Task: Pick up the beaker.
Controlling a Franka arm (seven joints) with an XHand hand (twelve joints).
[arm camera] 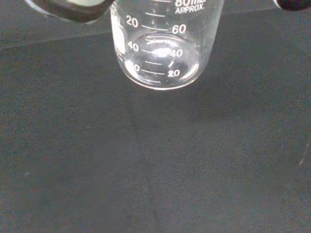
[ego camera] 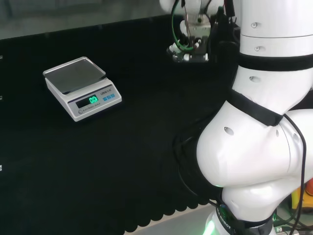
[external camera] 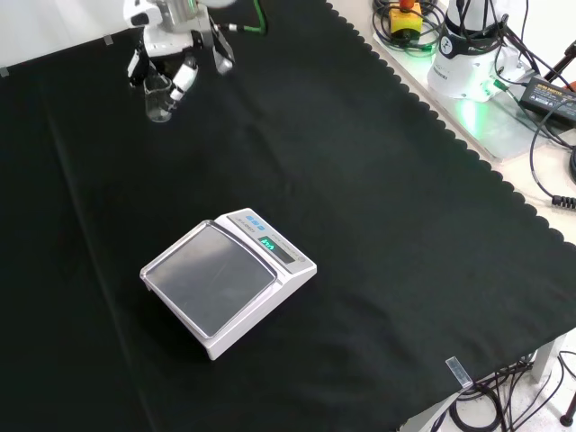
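I am seeing the beaker (external camera: 159, 97) standing upright, long axis vertical, mouth up, between the fingers (external camera: 185, 76) of my hand (external camera: 171, 40), which are curling around it. Its clear rim is getting lost among them. The scale (external camera: 227, 282) is sitting well apart on the counter (external camera: 387, 207).

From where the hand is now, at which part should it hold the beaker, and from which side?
Probably the upper wall of the beaker, just under the rim. It is held upright above the black cloth; its clear, straight sides suit fingers closing round them. The hand already holds it, so keeping hold from above with fingers on opposite sides seems best.
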